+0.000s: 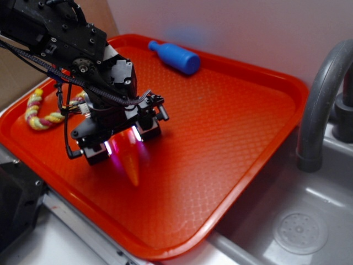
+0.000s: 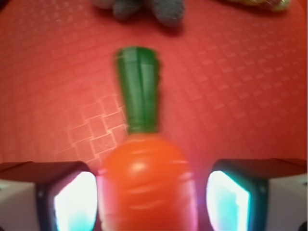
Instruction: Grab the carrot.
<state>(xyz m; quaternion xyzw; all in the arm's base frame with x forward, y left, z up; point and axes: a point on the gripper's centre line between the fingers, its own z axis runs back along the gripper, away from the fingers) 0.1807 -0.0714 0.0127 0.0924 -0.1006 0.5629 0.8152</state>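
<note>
- Red tray [image 1: 231, 138] beside the sink [image 1: 309, 221], with the arm over its left half.
- Pincer [image 1: 122, 144] down, fingers [image 2: 72, 202] part open, straddling the carrot; contact unclear.
- Carrot [image 2: 144, 178] on the tray's left-centre part: glossy orange, green stem, lying flat.

Black arm [image 1: 71, 38] w/ braided cables, screws, glowing pads [image 2: 74, 204] on hand [image 1: 122, 144].

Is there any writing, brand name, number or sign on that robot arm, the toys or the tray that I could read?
None can be read in either view.
Black robot arm's gripper: no legible marking; only glowing pads.
Orange plastic toy carrot: plain, no print.
Blue plastic bottle: no label visible.
Red textured plastic tray: only a moulded pattern, no text.
Multicoloured twisted rope toy: no tag visible.
</note>
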